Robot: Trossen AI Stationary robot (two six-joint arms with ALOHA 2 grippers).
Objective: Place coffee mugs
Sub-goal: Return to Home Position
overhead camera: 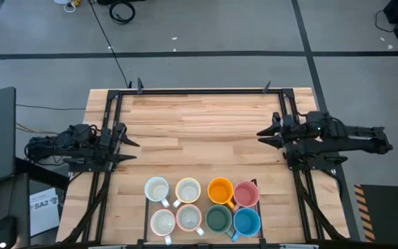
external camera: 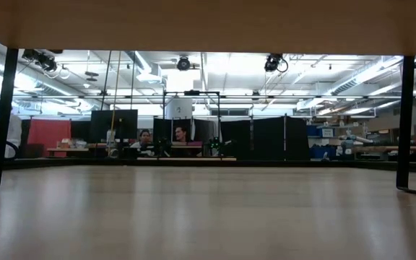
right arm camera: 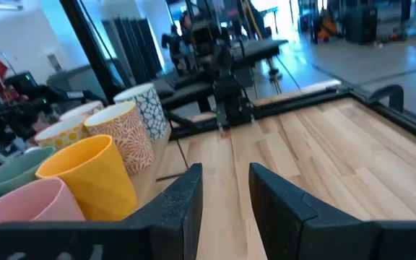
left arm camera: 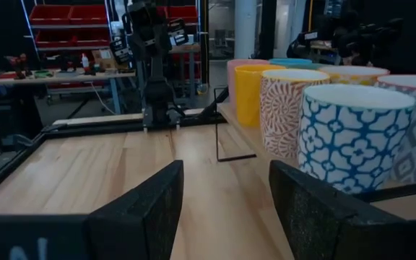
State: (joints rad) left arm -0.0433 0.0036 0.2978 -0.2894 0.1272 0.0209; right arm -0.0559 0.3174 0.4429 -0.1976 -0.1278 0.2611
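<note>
Eight coffee mugs stand upright on their bases in two rows of four near the table's near edge: cream ones (overhead camera: 157, 189) on the left, then orange (overhead camera: 220, 190), pink (overhead camera: 246, 194), dark green (overhead camera: 218, 219) and blue (overhead camera: 247, 222). My left gripper (overhead camera: 125, 149) is open at the table's left side, level and pointing right, far from the mugs. In its wrist view (left arm camera: 226, 209) a blue-patterned mug (left arm camera: 352, 137) stands closest. My right gripper (overhead camera: 264, 136) is open at the right side and points left. Its wrist view (right arm camera: 226, 195) shows the pink mug (right arm camera: 92, 177) closest. The low view shows neither mugs nor grippers.
A black metal frame (overhead camera: 199, 90) runs along the table's far, left and right edges. A thin black wire bracket (left arm camera: 222, 123) stands beside the mug group. Bare wood (overhead camera: 199, 131) lies between the two grippers. Beyond the table, people sit at desks (external camera: 161, 141).
</note>
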